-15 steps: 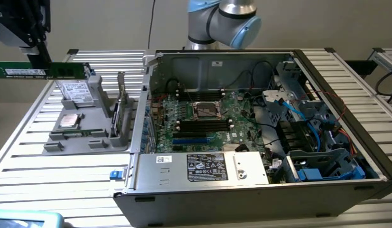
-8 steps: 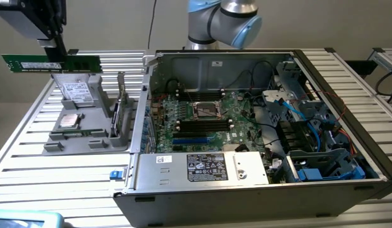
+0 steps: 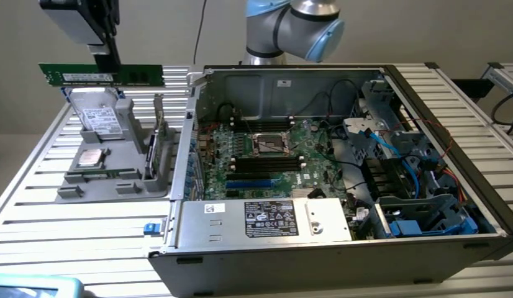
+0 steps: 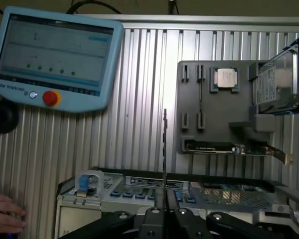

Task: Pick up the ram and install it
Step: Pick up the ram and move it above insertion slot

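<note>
The ram (image 3: pixel 100 76) is a long green stick with a pale label. It hangs level in the air above the grey holder tray (image 3: pixel 115 186) at the exterior view's left. My gripper (image 3: pixel 109 64) is shut on its upper edge. In the wrist view the ram (image 4: pixel 165 149) appears edge-on as a thin dark line rising from between the shut gripper (image 4: pixel 165 213) fingers. The open computer case (image 3: pixel 323 236) lies to the exterior view's right, with the motherboard (image 3: pixel 265 155) and its black memory slots (image 3: pixel 269 165) exposed.
The grey tray holds a silver processor chip (image 3: pixel 92 158), a hard drive (image 3: pixel 102 118) and a card standing on edge (image 3: pixel 159 146). A teach pendant (image 4: pixel 55 59) lies on the slatted table (image 3: pixel 66 230). A person's hand (image 4: pixel 2 214) rests near the case.
</note>
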Controlling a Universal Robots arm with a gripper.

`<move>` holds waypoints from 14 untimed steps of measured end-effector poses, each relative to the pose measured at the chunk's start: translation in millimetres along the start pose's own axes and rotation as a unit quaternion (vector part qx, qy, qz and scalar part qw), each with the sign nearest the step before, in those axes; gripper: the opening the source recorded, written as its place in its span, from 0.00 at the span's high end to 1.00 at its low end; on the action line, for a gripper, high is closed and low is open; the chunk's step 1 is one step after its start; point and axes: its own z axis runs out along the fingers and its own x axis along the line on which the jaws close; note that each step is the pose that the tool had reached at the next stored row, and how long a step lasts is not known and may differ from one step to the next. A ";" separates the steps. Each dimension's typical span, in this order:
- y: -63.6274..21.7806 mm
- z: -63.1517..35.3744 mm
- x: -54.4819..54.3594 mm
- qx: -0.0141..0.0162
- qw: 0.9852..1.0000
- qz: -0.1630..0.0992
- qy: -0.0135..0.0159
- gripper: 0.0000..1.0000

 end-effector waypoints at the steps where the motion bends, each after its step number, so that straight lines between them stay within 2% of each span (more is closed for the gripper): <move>1: -4.6 -0.7 0.3 0.000 1.000 0.000 -0.005 0.87; 6: -27.3 -4.2 1.7 0.001 1.000 -0.001 -0.020 0.87; 14: -63.2 -9.0 4.7 0.002 0.999 -0.002 -0.037 0.87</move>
